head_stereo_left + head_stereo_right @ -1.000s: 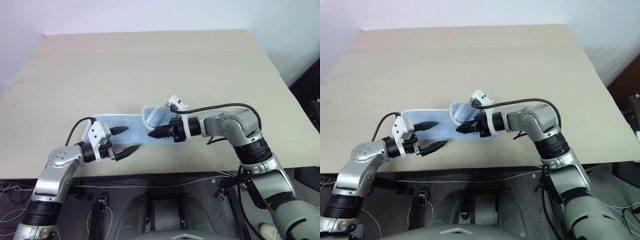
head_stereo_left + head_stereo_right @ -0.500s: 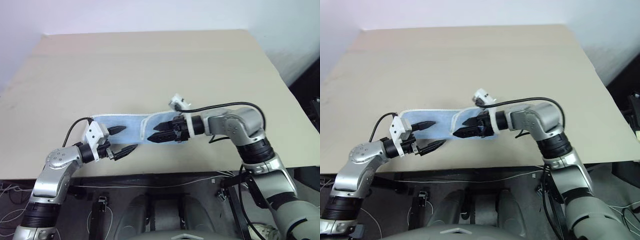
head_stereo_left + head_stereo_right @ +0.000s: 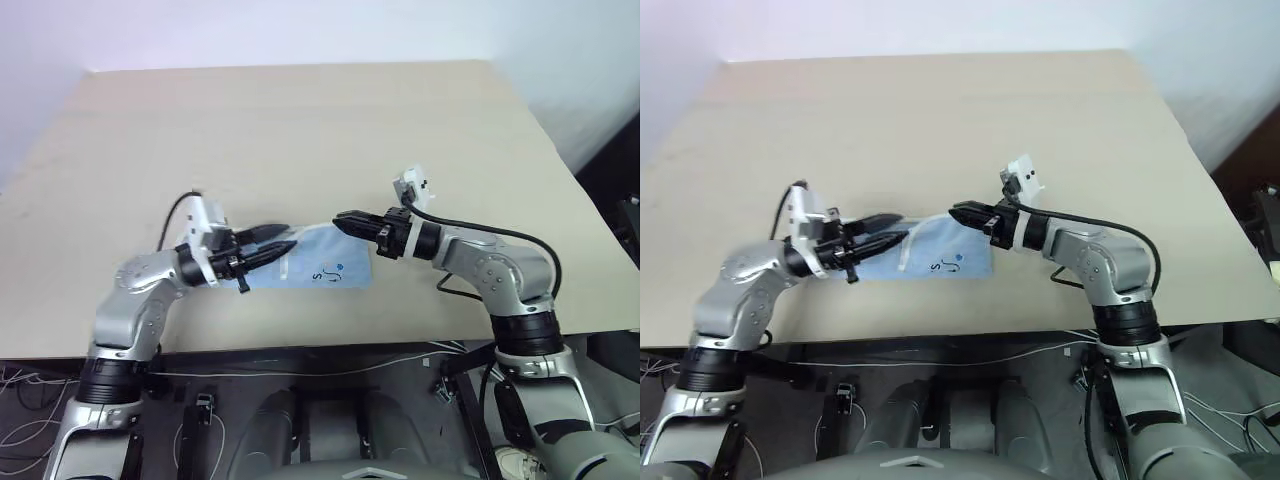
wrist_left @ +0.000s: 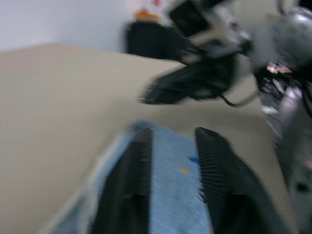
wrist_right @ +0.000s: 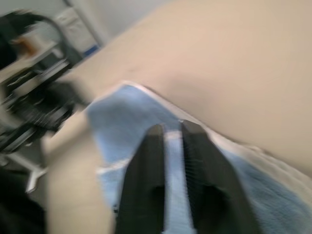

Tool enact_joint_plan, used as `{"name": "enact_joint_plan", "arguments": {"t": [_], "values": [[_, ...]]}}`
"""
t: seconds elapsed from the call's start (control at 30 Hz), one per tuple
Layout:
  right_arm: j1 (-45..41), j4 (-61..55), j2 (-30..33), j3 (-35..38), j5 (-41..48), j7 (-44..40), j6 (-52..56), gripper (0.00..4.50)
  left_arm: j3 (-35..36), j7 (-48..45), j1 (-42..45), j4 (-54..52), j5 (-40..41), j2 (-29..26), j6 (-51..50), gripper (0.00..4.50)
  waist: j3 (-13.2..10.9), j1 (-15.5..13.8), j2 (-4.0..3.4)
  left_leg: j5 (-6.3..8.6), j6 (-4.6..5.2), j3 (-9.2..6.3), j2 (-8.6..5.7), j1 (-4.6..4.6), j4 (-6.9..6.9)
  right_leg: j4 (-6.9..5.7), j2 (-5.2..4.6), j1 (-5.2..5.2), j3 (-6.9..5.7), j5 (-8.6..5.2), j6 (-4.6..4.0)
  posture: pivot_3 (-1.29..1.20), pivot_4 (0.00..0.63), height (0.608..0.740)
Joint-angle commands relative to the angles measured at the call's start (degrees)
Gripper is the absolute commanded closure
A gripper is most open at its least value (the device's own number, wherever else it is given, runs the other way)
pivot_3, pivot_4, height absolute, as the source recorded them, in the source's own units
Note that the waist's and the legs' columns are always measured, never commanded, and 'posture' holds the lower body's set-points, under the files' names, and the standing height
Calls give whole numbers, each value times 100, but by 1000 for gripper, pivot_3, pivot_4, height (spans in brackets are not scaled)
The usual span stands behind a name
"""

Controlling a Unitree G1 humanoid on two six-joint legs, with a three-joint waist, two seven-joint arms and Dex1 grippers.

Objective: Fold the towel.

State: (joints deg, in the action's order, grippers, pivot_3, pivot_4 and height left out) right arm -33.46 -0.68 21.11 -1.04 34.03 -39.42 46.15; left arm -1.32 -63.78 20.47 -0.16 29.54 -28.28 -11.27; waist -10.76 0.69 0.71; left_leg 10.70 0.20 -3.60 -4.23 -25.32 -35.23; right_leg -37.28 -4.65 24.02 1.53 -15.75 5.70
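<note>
Both grippers pinch towel [image 3: 325, 262] ends — left gripper [image 3: 285, 247], right gripper [image 3: 340, 218]; head view shows dark print.

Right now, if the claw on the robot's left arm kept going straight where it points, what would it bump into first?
Probably the right gripper. The left gripper points across the towel toward it, though depth is hard to judge.

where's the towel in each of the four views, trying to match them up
left eye view: the towel lies near the table's front edge, between the left gripper and the right gripper.
right eye view: same spot, towel left of centre.
left wrist view: blue cloth between the black fingers.
right wrist view: blue cloth past the fingers.
Shared landmark: the towel's whitish stitched edge.
</note>
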Motion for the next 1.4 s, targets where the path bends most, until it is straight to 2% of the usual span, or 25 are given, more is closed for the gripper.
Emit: {"name": "enact_joint_plan", "arguments": {"t": [0.03,0.17,0.27,0.5,0.53,0.67,0.77,0.87,0.93,1.03,1.2,1.23,1.27,1.4], "values": [[19,94,-201,-66,-308,163,-489,4500,-234,-90,415,552,-405,277,574,4404,-1,-6,1,0,0,-1,0,-1,-1,0,0,1,-1,0,1,0,150,740],[19,401,-486,-52,-612,381,-982,4500,-496,-9,786,1389,-1038,563,1279,4458,0,8,1,-2,-1,-1,0,0,-3,-6,2,1,-1,3,5,0,150,740],[163,715,-513,-342,-1066,384,-1374,4500,-634,141,861,1850,-1316,817,1555,4458,1,7,2,-2,-2,0,-1,2,-4,-7,5,0,0,4,7,0,150,740],[538,1692,-835,-760,-2033,756,-2434,4500,-715,37,294,2107,-1569,670,1631,4458,6,39,2,-7,-8,2,2,11,-2,-25,10,3,6,4,8,0,150,740],[537,1828,-876,-777,-2151,836,-2589,4500,-684,77,253,2156,-1577,669,1664,4458,6,38,2,-8,-11,0,3,24,-3,-26,11,-11,5,4,8,0,150,740],[400,1836,-755,-972,-2514,678,-2846,4500,-684,28,103,2027,-1598,543,1712,4458,6,52,0,5,-26,-5,11,172,24,12,12,-157,2,-11,-16,0,150,740],[277,1609,-586,-897,-2417,309,-2808,4500,-492,24,23,1672,-1310,459,1436,4458,6,48,-1,6,-27,-10,14,191,26,23,9,-167,2,-15,-23,0,150,740],[168,1297,-429,-800,-2192,-103,-2694,3908,-132,-3,-20,1098,-675,332,714,3614,5,36,-1,4,-23,-10,14,173,25,23,7,-148,2,-13,-19,0,150,740],[112,1004,-407,-700,-1938,-314,-2510,3300,151,-115,-142,495,28,179,-15,2979,5,34,-1,-2,-14,-12,13,152,24,18,7,-128,0,-2,0,0,150,740],[80,440,-335,-625,-1597,-643,-2247,2258,514,-38,-337,-300,685,-144,-856,1951,4,52,-2,-5,-13,-12,13,88,19,2,8,-75,2,1,3,0,150,740],[-122,-297,-105,-724,-1219,-1177,-1782,541,1567,637,-711,-1094,1614,-552,-1757,198,3,48,-2,-4,-14,-12,13,85,25,5,8,-71,1,0,3,0,150,740],[-181,-377,-44,-777,-1192,-1305,-1743,206,1867,797,-890,-1255,1815,-641,-1919,0,3,47,-3,-4,-14,-13,13,86,25,6,7,-72,2,0,2,0,150,740],[-213,-425,-3,-809,-1184,-1379,-1719,21,2055,907,-1017,-1375,1953,-700,-2033,0,3,52,-2,-3,-14,-13,13,86,25,6,6,-72,4,0,1,0,150,740],[-433,-402,102,-948,-1252,-1602,-1731,21,3219,1627,-2002,-2003,2657,-804,-2511,0,2,57,-2,4,-22,-13,13,86,29,19,2,-68,5,-8,-12,0,150,740]]}}
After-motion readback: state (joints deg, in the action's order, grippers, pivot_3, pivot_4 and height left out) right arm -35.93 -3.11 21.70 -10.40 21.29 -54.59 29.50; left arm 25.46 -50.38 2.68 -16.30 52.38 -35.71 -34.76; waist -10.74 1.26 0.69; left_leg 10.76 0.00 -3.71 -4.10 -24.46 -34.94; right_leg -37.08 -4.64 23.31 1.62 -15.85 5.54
